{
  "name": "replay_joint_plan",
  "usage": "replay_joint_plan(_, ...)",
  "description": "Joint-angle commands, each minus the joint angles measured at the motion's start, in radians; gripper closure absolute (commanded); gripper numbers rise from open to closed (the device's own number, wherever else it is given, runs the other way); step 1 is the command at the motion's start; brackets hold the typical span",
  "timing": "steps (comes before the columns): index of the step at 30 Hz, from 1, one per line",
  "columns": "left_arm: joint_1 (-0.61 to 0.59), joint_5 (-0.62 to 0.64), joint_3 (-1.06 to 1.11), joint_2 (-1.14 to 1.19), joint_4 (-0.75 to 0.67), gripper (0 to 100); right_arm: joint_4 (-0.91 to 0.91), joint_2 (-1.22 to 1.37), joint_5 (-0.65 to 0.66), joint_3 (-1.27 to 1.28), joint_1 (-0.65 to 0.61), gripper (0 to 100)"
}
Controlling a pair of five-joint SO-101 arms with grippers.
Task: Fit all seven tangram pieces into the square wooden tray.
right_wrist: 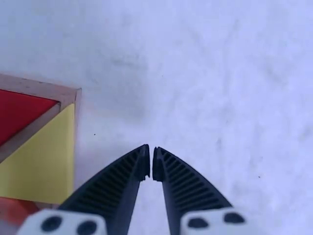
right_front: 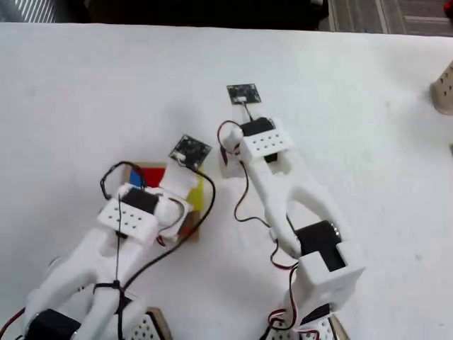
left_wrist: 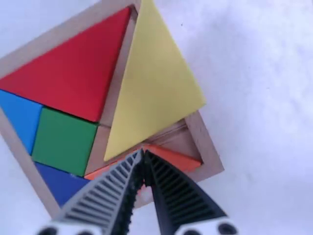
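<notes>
The square wooden tray (left_wrist: 208,147) holds a red triangle (left_wrist: 73,68), a green square (left_wrist: 63,139), blue pieces (left_wrist: 58,181) and an orange piece (left_wrist: 173,156). A large yellow triangle (left_wrist: 151,83) lies tilted, one corner sticking out over the rim. My left gripper (left_wrist: 143,155) is shut, its tips at the yellow triangle's edge above the orange piece. In the high view the left arm covers most of the tray (right_front: 190,228). My right gripper (right_wrist: 150,156) is shut over bare table just beside the tray's corner (right_wrist: 39,87), near the yellow triangle (right_wrist: 44,161).
White table all around. A tan pegged object (right_front: 444,88) stands at the far right edge. The right arm (right_front: 262,142) stands close beside the tray, with cables hanging between both arms. The table's back edge runs along the top.
</notes>
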Motion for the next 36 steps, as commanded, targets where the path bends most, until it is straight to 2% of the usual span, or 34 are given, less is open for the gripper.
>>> replay_joint_plan(1,-0.042,-0.011,0.003,0.035,-0.058,98,-0.015,-0.01,0.014,-0.038,0.013,98.1)
replay_joint_plan(10,-0.116,-0.008,-0.161,0.272,-0.025,98,-0.015,-0.01,0.014,-0.037,0.013,98.1)
replay_joint_plan(17,-0.225,-0.008,-0.204,0.28,-0.031,98,-0.015,-0.008,0.014,-0.035,0.013,98.1)
replay_joint_plan(23,-0.237,0.011,-0.21,0.285,-0.086,98,-0.016,-0.008,0.014,-0.035,0.007,98.1)
replay_joint_plan(27,-0.24,0.14,-0.212,0.278,-0.101,98,-0.084,-0.008,0.123,-0.037,0.005,98.1)
replay_joint_plan(36,-0.325,0.178,-0.244,0.278,-0.101,98,-0.209,0.047,0.327,-0.037,-0.053,98.1)
